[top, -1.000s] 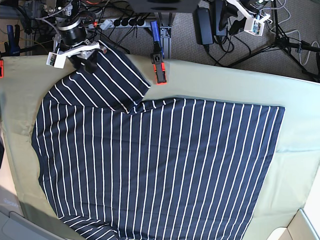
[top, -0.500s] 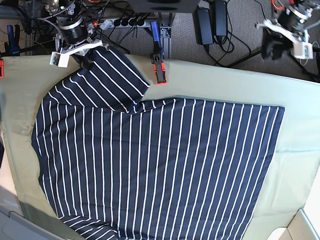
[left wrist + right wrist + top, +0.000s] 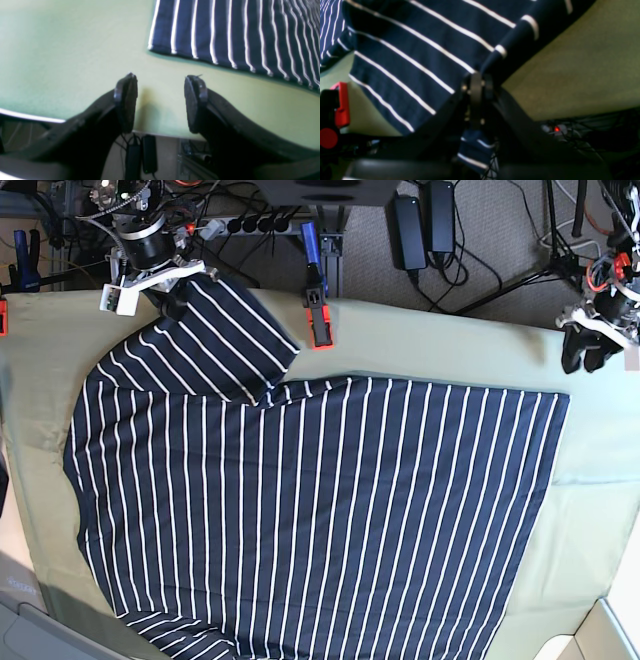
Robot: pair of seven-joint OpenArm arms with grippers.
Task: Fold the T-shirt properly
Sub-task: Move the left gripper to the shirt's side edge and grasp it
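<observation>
The shirt [image 3: 320,510] lies across the surface [image 3: 600,480] — its sleeve pinched in the right pincer [image 3: 480,80], most of the cloth on the near side of that pincer. The left pincer [image 3: 160,105] is spread, just beside the shirt's corner and touching none of it — both arms reach in from the shirt's far side

The striped T-shirt [image 3: 320,510] runs out of the base view at the bottom. Over in the right wrist view, the right claw [image 3: 480,80] is blurred, hiding some of the cloth behind it.
</observation>
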